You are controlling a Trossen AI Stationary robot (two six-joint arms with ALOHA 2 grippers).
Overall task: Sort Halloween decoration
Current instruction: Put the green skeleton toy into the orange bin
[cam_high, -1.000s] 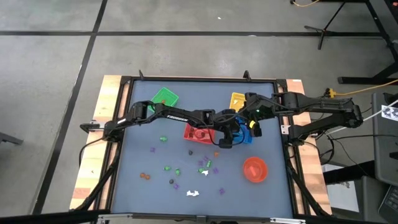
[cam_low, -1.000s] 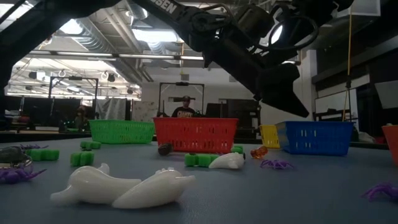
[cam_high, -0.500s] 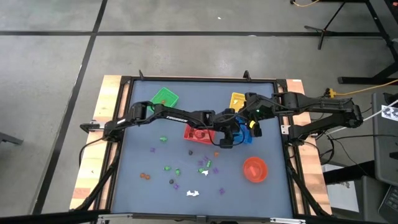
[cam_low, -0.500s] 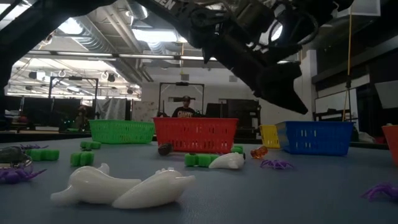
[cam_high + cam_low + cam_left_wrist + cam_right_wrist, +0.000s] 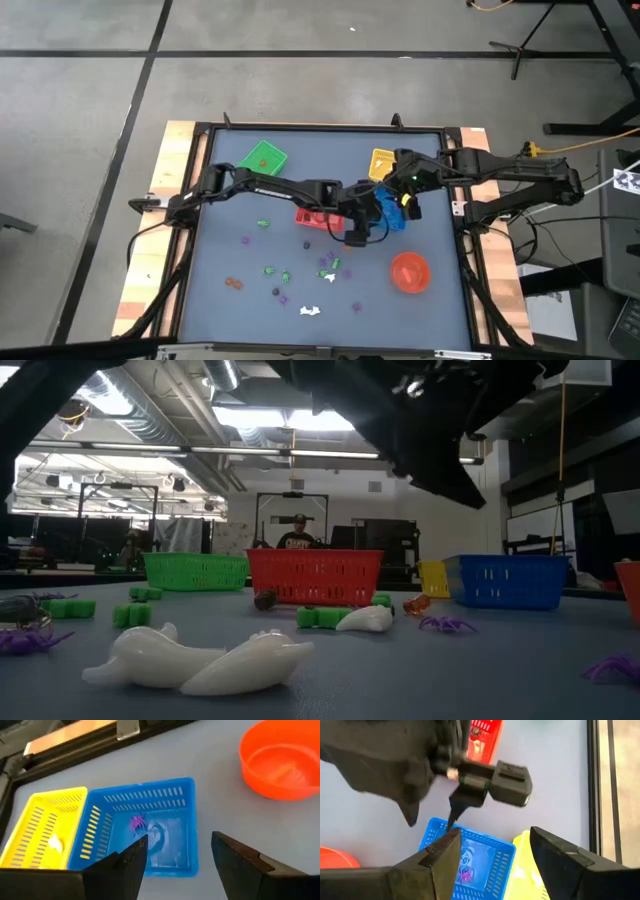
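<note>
Clearly light, stiff trinkets (image 5: 330, 263) at tabletop six o'clock want pinching mid-body; left gripper (image 5: 177, 857) and right gripper (image 5: 492, 852) both gape empty.

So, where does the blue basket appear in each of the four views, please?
High view: the blue basket is right of centre, partly under the arms.
Low view: it stands at the right, on the far side of the table.
Left wrist view: centre, a purple trinket inside.
Right wrist view: lower middle.
Shared landmark: the yellow basket directly beside it.
</note>
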